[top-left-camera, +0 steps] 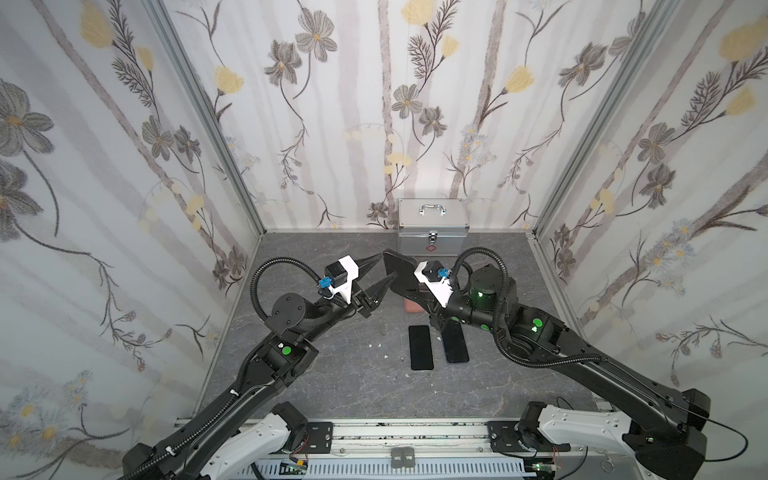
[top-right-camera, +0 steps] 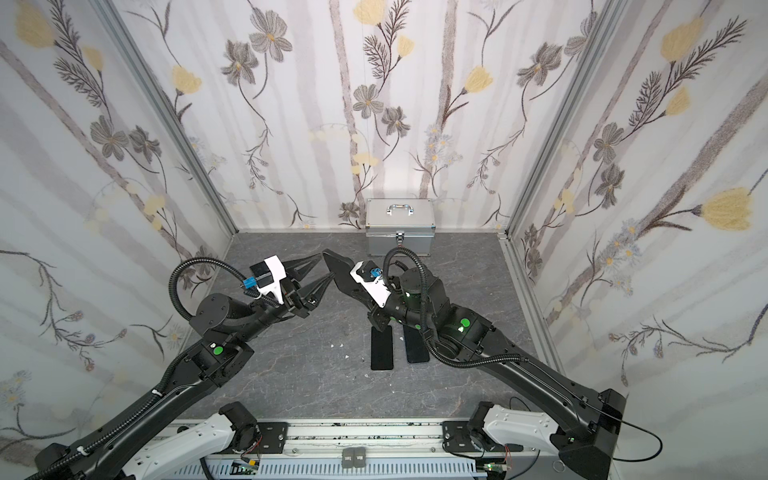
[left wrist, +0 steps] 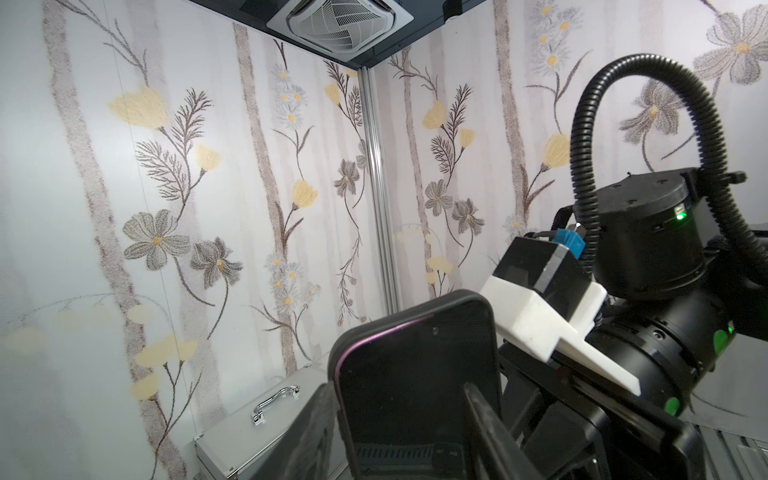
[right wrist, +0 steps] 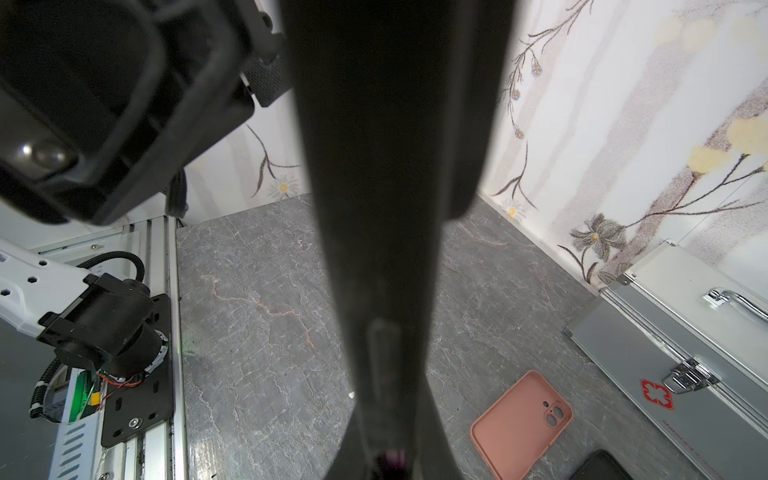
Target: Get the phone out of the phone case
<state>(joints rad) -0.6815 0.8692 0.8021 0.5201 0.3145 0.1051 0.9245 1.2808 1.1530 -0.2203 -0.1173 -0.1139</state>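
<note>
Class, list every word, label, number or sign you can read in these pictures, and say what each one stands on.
Red cross outline, a sign with no words: on the front of the silver metal case.
Small print beside that cross: too blurred to read.
No text visible on the held phone or the pink phone case.

both arms rise from 6 o'clock. left gripper (top-left-camera: 386,267) points toward 2 o'clock, jaws parted; right gripper (top-left-camera: 409,289) points toward 10 o'clock, clamped tight.
</note>
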